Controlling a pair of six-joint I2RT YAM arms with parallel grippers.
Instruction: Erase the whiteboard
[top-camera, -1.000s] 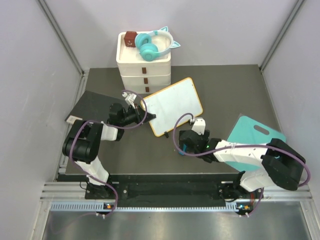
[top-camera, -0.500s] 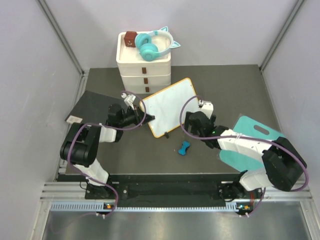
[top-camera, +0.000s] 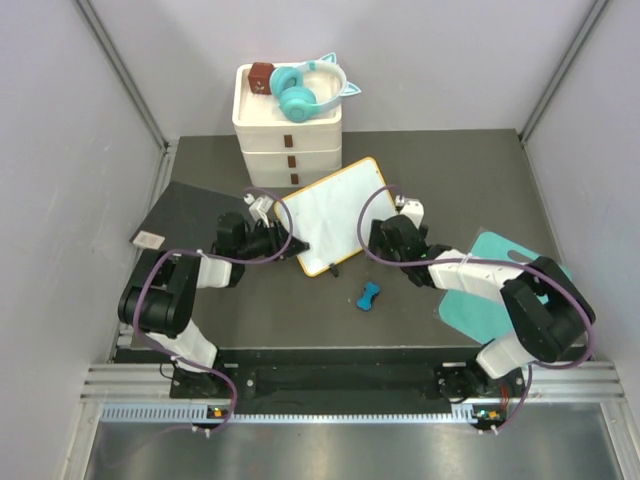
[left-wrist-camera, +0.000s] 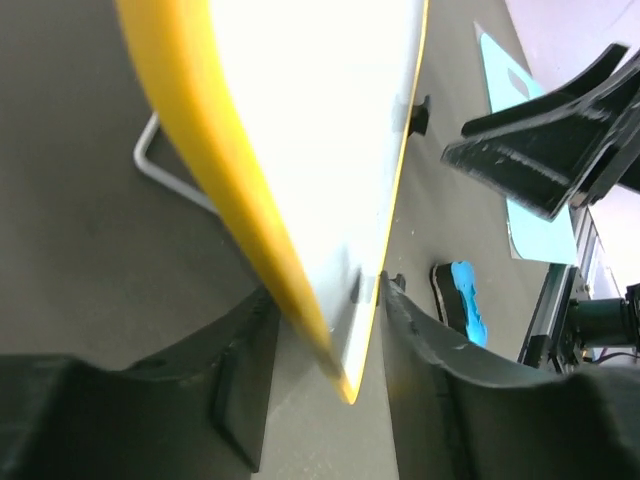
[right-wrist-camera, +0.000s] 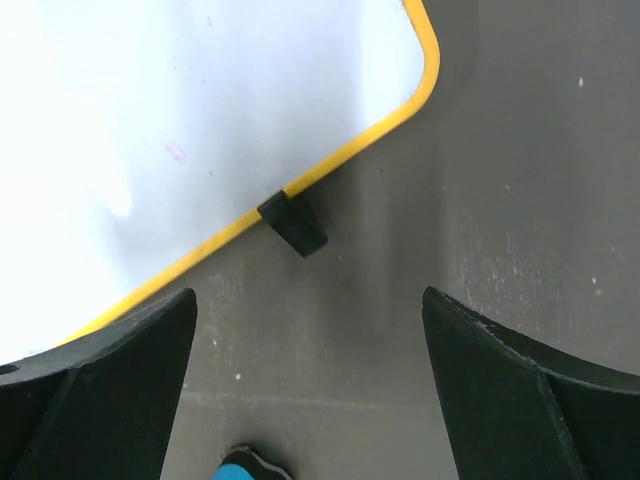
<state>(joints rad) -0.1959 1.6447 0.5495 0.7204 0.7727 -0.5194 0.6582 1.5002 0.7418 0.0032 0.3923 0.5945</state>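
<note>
Orange-yellow framing marks the whiteboard (top-camera: 335, 212), set askew on the dark tabletop (top-camera: 460, 180) in front of the drawer stack (top-camera: 288, 140). Left claw (left-wrist-camera: 328, 300) straddles the board's near-left corner; whether it pinches or merely brackets the frame cannot be told. Right claw (right-wrist-camera: 308, 300) hangs spread wide and empty over the near edge, beside a black foot (right-wrist-camera: 293, 222). Blue eraser (top-camera: 369, 295) lies on the tabletop just short of the board — touched by neither claw. Surface reads almost clean, one faint pink speck (right-wrist-camera: 175, 152) noted. Judgement: wiping looks finished; part the left claw fully before backing off — otherwise the board may skid or tip.
</note>
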